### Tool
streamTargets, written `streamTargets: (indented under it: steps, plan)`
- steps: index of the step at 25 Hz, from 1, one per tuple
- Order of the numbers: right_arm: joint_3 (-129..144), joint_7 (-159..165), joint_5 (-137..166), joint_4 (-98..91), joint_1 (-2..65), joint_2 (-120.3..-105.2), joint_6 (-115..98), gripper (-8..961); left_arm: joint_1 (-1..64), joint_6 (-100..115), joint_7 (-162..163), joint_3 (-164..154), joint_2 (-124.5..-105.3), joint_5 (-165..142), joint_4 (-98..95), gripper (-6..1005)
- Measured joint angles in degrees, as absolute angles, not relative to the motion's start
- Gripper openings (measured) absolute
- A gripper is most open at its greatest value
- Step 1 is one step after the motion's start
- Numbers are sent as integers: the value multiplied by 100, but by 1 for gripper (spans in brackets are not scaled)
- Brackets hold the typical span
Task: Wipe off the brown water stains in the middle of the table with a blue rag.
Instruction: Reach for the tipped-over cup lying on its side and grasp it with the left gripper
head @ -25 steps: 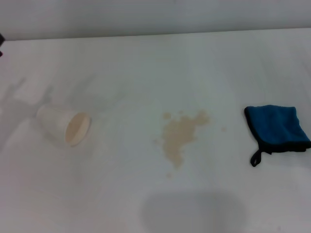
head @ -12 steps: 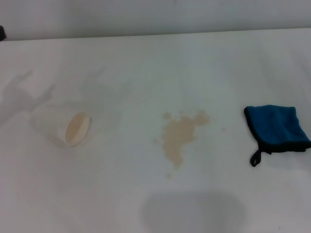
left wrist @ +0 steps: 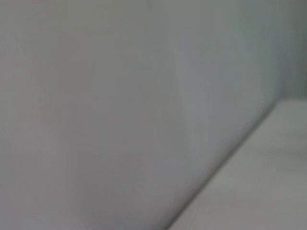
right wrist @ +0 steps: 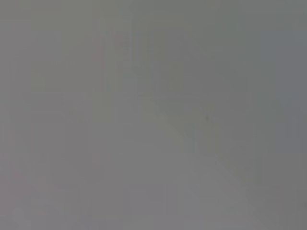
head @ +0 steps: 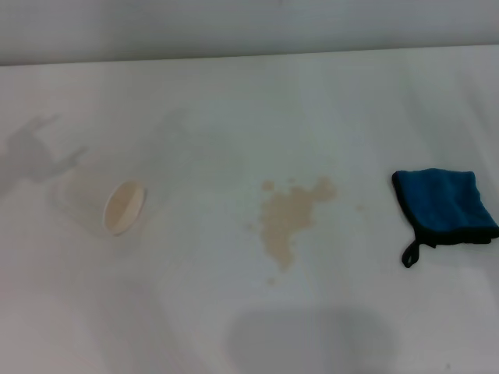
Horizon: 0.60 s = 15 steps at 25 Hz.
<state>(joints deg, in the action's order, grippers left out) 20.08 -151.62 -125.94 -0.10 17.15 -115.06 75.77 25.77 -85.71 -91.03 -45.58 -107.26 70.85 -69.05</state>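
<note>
The brown water stains (head: pixel 290 216) form a pale tan splotch with small droplets near the middle of the white table (head: pixel 234 109) in the head view. The blue rag (head: pixel 444 204) lies folded at the right, its black loop hanging from the near-left corner. Neither gripper shows in any view. A gripper-shaped shadow falls on the table at the far left. Both wrist views show plain grey surface, the left one also the edge where the table meets the wall.
A white cup (head: pixel 105 202) lies on its side at the left, its beige inside facing right. The table's far edge (head: pixel 249 54) meets a grey wall. A soft grey shadow covers the near middle of the table.
A dark bit of the left arm at the far-left edge has left the head view. Its shadow has shifted up and away from the cup.
</note>
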Motion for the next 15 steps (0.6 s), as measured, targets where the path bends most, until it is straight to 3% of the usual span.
streamTargets:
  steps: [15]
  plan:
    - [2003, -14953, -12595, 127, 1731, -11514, 7835, 874, 2911, -8914, -9328, -4852, -10832, 5428, -7812, 876]
